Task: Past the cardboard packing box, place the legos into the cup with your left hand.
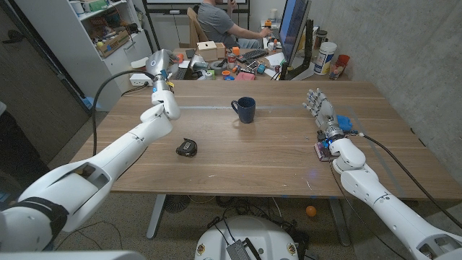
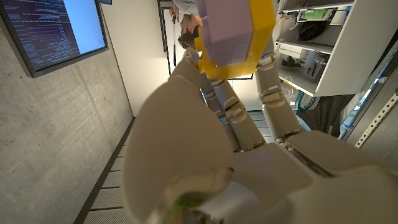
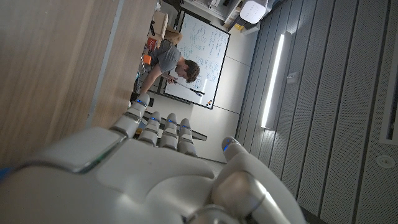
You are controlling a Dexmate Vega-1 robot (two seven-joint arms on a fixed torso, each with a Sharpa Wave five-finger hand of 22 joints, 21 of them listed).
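Left hand is raised above the table's far left part, fingers clamped on a lego block; in the left wrist view the hand grips the yellow-and-lavender lego block at its fingertips. Dark blue cup stands upright on the wooden table, right of that hand and nearer the robot, well apart from it, handle facing left. Small black object lies on the table near the left forearm, nearer than the cup. Right hand sits at the right side, fingers apart, holding nothing; a blue item is just beside it. Person sits at the cluttered desk beyond the far edge.
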